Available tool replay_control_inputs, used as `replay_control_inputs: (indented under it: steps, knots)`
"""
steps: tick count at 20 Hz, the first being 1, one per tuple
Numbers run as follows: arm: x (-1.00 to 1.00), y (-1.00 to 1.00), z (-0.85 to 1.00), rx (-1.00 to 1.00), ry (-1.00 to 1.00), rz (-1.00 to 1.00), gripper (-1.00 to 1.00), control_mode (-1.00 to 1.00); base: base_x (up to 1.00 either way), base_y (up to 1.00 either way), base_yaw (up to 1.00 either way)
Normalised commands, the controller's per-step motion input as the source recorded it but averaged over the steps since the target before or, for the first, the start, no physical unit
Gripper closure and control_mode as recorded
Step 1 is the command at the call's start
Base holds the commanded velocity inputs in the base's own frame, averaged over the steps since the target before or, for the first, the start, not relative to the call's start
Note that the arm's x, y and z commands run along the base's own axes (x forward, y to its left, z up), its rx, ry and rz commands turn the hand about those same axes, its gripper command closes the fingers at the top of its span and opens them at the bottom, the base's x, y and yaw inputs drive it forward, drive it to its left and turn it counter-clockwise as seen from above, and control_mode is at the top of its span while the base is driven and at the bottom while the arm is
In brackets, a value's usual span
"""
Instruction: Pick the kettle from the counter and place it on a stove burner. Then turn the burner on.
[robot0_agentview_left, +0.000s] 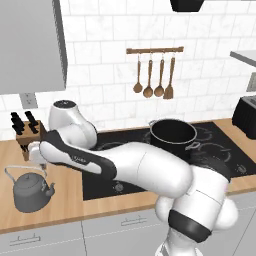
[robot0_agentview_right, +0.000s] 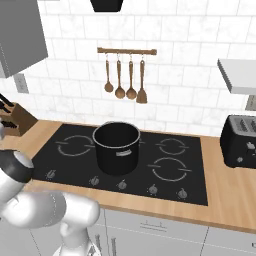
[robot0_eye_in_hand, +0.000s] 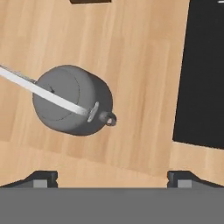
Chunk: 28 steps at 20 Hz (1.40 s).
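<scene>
Kettle (robot0_eye_in_hand: 72, 99) below open gripper (robot0_eye_in_hand: 112, 178), untouched.

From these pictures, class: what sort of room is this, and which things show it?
A rendered kitchen: a black cooktop with a pot, wooden utensils on a wall rail, and a kettle on the wood counter.

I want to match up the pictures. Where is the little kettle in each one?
Left base view: kettle sits lower left on the counter.
Right base view: not in it.
Hand view: kettle left of centre, seen from above.
Shared landmark: the black cooktop.
</scene>
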Motion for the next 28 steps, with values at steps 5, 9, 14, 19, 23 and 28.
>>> replay_control_inputs:
  steps: [5,9,14,19,23,28]
  knots:
    - [0.15,0.32,-0.04,-0.16,0.09,0.07,-1.0,-1.0,0.0,0.0,0.0]
    - [0.06,0.46,-0.14,-0.05,-0.11,0.2,-1.0,-1.0,0.0,0.0,0.0]
    - [0.23,0.46,-0.33,-0.08,-0.09,0.27,-1.0,-1.0,0.0,0.0,0.0]
    - [0.61,0.27,-0.26,-0.02,-0.03,0.25,-1.0,-1.0,0.0,0.0,0.0]
    - [0.31,0.0,-0.08,-0.06,0.01,0.11,-1.0,-1.0,0.0,0.0,0.0]
    - [-0.03,0.11,-0.11,-0.07,0.02,0.0,-1.0,-1.0,0.0,0.0,0.0]
